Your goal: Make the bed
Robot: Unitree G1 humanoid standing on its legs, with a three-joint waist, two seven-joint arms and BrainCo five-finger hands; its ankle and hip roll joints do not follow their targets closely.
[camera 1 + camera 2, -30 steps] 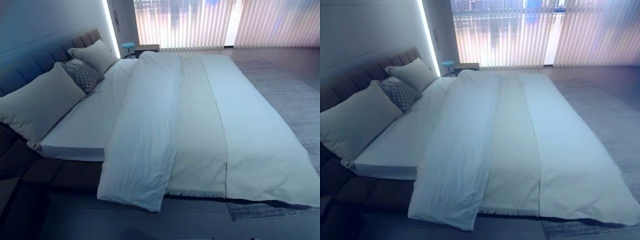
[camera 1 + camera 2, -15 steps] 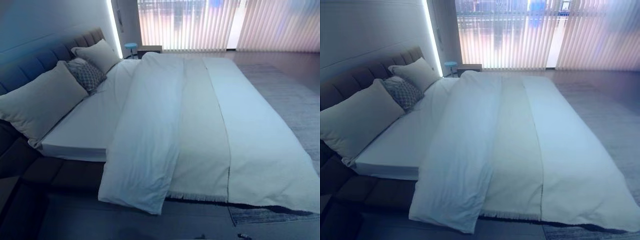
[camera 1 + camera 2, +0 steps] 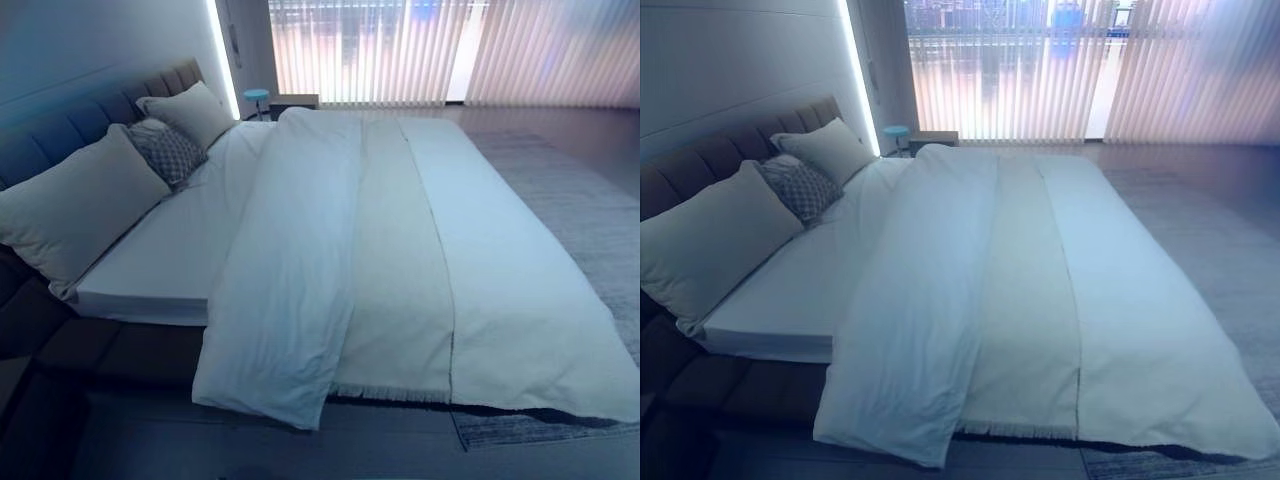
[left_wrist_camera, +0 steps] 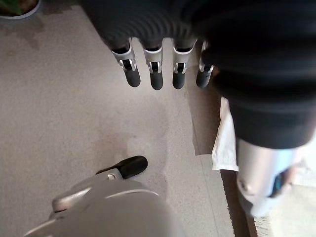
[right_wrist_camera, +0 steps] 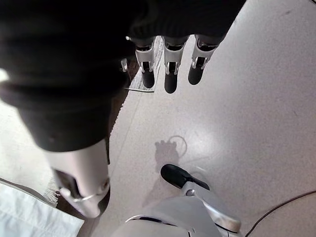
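A white duvet [image 3: 290, 290] lies folded back across the bed [image 3: 160, 265]; both hands, left [image 4: 158, 69] and right [image 5: 168, 64], hang with fingers relaxed, holding nothing, above the floor [image 4: 74, 123].

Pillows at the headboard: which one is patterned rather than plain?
The small grey patterned cushion, wedged between the two plain cream pillows: the large near one and the far one by the lit wall strip.

The bed [image 3: 150, 275] is carrying a white duvet [image 3: 300, 260], which is hanging over its near edge, and three pillows [image 3: 75, 210] are leaning against the headboard [image 3: 60, 130].
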